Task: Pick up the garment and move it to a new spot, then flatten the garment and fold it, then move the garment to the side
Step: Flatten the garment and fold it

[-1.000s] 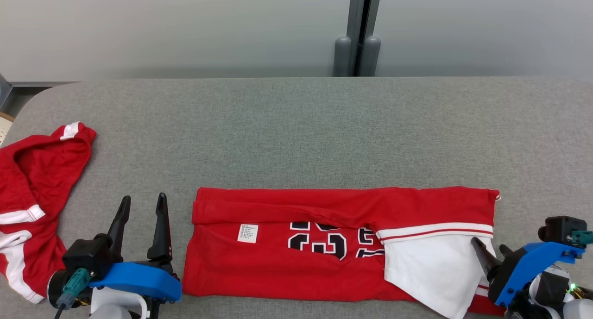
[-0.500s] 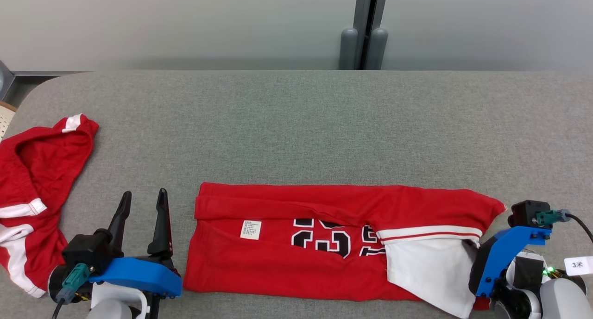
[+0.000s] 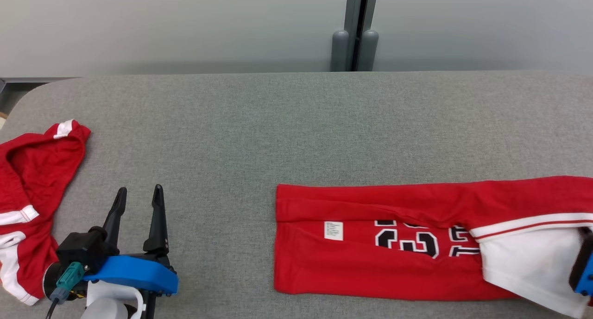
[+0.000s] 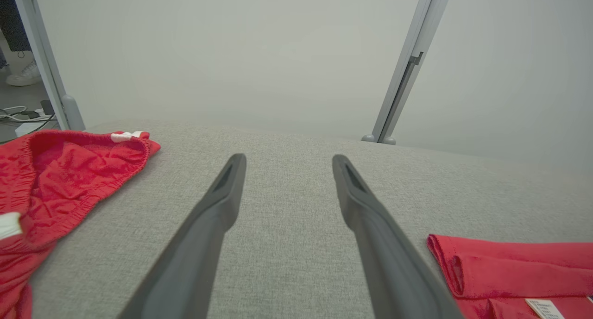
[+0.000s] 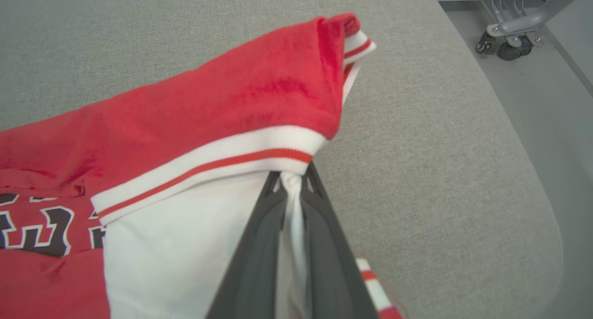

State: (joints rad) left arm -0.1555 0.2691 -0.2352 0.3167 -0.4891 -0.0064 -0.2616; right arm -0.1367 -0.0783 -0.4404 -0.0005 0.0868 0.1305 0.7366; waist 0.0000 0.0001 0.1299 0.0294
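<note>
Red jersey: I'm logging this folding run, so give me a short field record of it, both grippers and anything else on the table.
garment: folded red jersey with black numbers, a long strip on the grey fabric table
right gripper: shut on the jersey's white panel at its right end
left gripper: open, empty, left of the jersey
other item: crumpled red shorts with white trim, at the table's left edge

The head view looks down onto the grey table (image 3: 296, 124), the folded garment (image 3: 370, 263) at lower right. The left wrist view skims low over the table from the garment's left. The right wrist view sits close over its white end. All share the garment.
</note>
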